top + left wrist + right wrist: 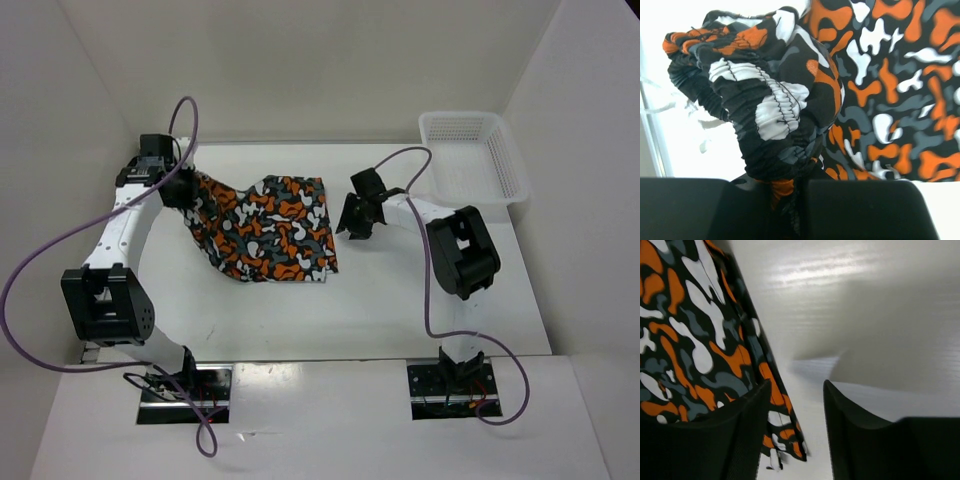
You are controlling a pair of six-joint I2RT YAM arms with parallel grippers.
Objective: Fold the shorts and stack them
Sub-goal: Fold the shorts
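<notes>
The shorts (272,232), printed with orange, white, black and grey blotches, lie spread on the white table left of centre. Their left part is lifted and bunched. My left gripper (184,190) is at that lifted corner. In the left wrist view it (790,210) is shut on the gathered elastic waistband of the shorts (775,105). My right gripper (352,222) hovers just past the right edge of the shorts. In the right wrist view its jaws (796,385) stand apart with nothing pinched. The hem of the shorts (690,340) lies below, by the left finger (740,430).
A white plastic mesh basket (472,157) stands at the back right corner of the table (400,300). White walls close in the table on the left, back and right. Purple cables loop from both arms.
</notes>
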